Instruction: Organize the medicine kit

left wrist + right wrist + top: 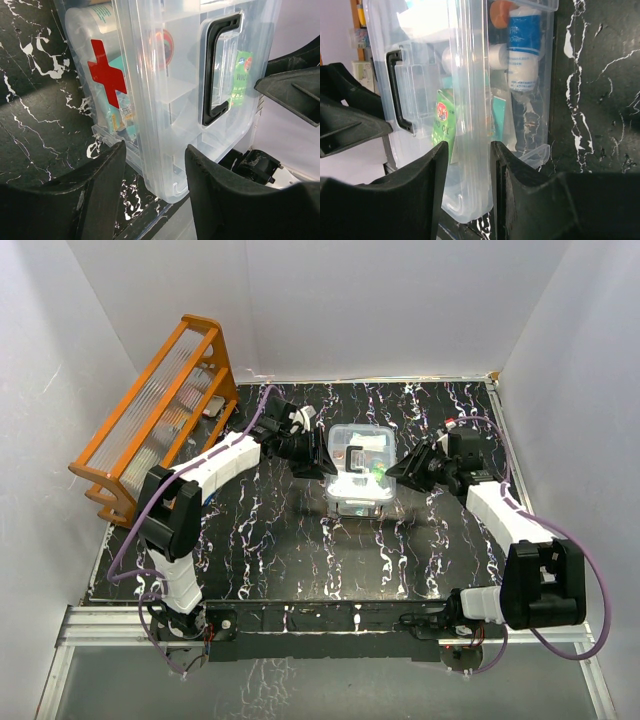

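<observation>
The medicine kit (358,462), a clear box with its clear lid on, stands mid-table. Its dark handle (215,70) and a red cross (106,72) show in the left wrist view. A green packet (441,122) and a blue-and-white bottle (522,50) show through its wall. My left gripper (325,456) is at the kit's left end. It is open (155,165) and straddles the lid's rim, with a gap at one finger. My right gripper (398,472) is at the kit's right end. It is closing (470,165) on the lid's rim.
An orange wooden rack (160,415) with ribbed clear panels stands at the back left, holding small items. White walls enclose the black marbled table (300,550) on three sides. The metal rail with the arm bases (330,625) runs along the near edge.
</observation>
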Robot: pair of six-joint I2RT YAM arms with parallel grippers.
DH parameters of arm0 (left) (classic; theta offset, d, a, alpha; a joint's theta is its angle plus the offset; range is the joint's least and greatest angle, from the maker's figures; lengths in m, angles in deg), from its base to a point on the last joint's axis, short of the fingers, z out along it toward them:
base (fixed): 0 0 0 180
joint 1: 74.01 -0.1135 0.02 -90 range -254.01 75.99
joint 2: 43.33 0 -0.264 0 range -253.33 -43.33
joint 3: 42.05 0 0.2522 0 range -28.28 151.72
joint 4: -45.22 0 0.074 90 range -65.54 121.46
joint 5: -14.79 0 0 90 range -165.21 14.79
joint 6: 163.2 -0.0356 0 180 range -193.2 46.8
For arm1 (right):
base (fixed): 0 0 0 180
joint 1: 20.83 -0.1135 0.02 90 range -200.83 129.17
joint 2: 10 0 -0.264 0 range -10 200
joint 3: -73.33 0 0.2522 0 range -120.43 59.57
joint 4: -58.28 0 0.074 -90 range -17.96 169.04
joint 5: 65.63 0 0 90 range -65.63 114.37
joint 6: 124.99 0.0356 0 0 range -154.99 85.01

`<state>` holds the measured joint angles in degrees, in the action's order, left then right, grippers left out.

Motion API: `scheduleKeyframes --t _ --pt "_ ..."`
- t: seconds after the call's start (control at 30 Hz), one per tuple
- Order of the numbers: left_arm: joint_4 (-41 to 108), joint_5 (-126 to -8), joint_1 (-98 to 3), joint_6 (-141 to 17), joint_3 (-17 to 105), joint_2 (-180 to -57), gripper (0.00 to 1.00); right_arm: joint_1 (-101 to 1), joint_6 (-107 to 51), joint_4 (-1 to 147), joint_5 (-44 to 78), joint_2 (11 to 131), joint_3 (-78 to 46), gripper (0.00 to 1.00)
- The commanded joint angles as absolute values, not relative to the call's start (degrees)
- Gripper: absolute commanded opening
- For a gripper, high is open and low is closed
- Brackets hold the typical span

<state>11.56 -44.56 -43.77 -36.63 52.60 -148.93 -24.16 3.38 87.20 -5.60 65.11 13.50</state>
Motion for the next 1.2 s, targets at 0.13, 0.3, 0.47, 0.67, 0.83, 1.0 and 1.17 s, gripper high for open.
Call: scheduleKeyframes --t 0.13,0.3,0.47,0.67,0.83,1.0,1.17 --pt "7.3 -46.0 -45.0 -41.2 53.7 -147.7 0.42 -34.1 15.6 81.0 -6.2 59.9 21.2 0.28" --pt "4.1 -47.6 -46.5 -45.0 53.8 -147.0 0.42 -45.0 26.5 74.7 0.9 57.4 24.6 0.24" --pt "-0.8 -49.1 -48.5 -51.8 53.7 -146.3 0.42 -54.5 33.0 70.3 9.5 57.1 25.1 0.24" --pt "-4.4 -53.4 -50.1 -56.3 55.6 -146.0 0.48 -56.9 33.4 72.1 13.3 59.1 21.7 0.36" --pt "-5.1 -54.8 -50.9 -56.2 58.4 -144.3 0.55 -56.9 28.5 79.9 18.1 54.1 18.2 0.56" --pt "-6.7 -54.9 -51.4 -57.6 60.5 -144.0 0.68 -56.9 24.1 90.1 24.1 51.7 14.4 0.7" --pt "-7.6 -59.1 -52.2 -55.4 61.0 -141.3 0.74 -56.7 15.2 94.8 32.5 51.6 8.8 0.73"
